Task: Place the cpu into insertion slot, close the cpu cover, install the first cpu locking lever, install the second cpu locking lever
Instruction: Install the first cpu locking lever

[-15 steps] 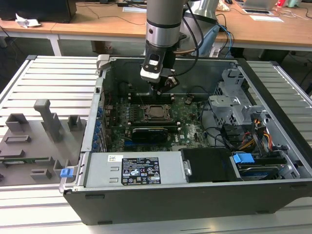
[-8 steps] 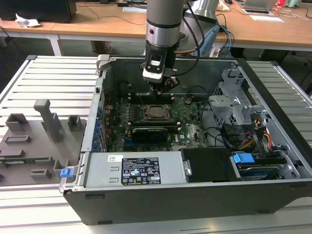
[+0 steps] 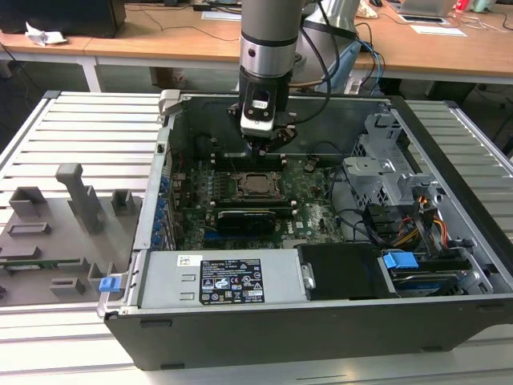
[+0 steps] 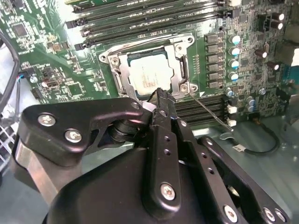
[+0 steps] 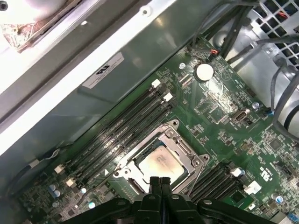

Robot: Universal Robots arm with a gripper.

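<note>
— What does the exterior view give?

— A grey robot arm (image 3: 264, 40) reaches down into an open dark metal computer case (image 3: 240, 337). Its black gripper (image 3: 263, 150) hangs just above the small square silvery cpu (image 3: 258, 184), which lies on the green motherboard (image 3: 317, 212).

— And the second wrist view?

— The chip sits in the square black-and-silver insertion slot (image 4: 145, 47). The thin silver cpu cover (image 4: 122, 77) lies flat around it. The gripper's tip is at one edge of the socket. A thin silver wire lever (image 4: 212, 111) slants from the socket's corner across a bank of long black memory slots (image 4: 198, 116).

— How does the pincer stand in the first wrist view?

— Narrow. The two black fingers (image 5: 155, 183) press together with nothing between them, and their tips are just beside the chip, at the cover's edge.
</note>
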